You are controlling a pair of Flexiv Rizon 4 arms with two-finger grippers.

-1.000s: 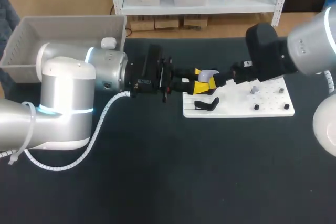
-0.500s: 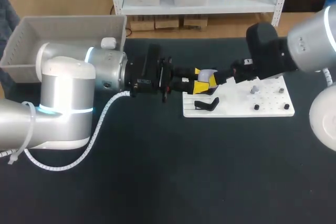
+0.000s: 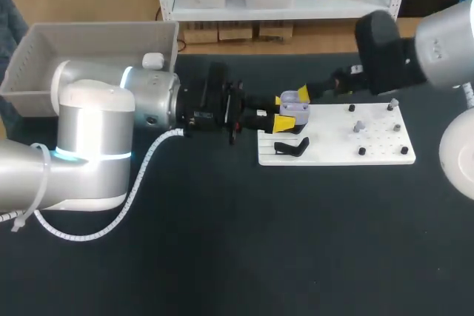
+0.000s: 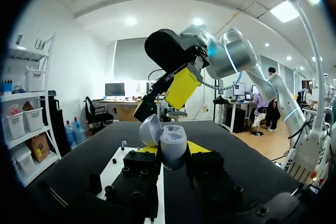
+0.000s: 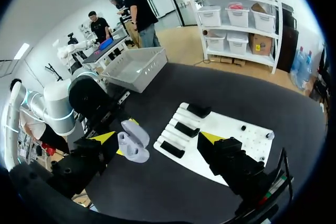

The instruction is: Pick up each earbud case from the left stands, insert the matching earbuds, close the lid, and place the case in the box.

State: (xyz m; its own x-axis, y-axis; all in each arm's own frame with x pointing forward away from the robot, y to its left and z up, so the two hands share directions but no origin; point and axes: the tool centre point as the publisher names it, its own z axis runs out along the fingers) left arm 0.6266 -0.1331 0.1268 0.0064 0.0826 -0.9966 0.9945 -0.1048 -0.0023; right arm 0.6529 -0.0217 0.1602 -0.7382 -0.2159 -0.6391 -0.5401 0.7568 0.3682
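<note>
A: Are earbuds in the earbud case (image 3: 294,101)?
B: Cannot tell; its opening shows up close in the left wrist view, but not clearly enough.
A: And the box (image 3: 96,27)?
B: Its near wall is hidden behind the left arm (image 3: 96,131).
A: The small pieces (image 3: 358,126) on the white board (image 3: 333,155)?
B: Too small to tell earbuds from pegs. The right arm (image 3: 444,42) is cut off at the head view's edge.

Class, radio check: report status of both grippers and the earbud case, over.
Left gripper shut on earbud case, lid open. Right gripper open, close beside the case. Case not yet in box; no obstacle seen.
</note>
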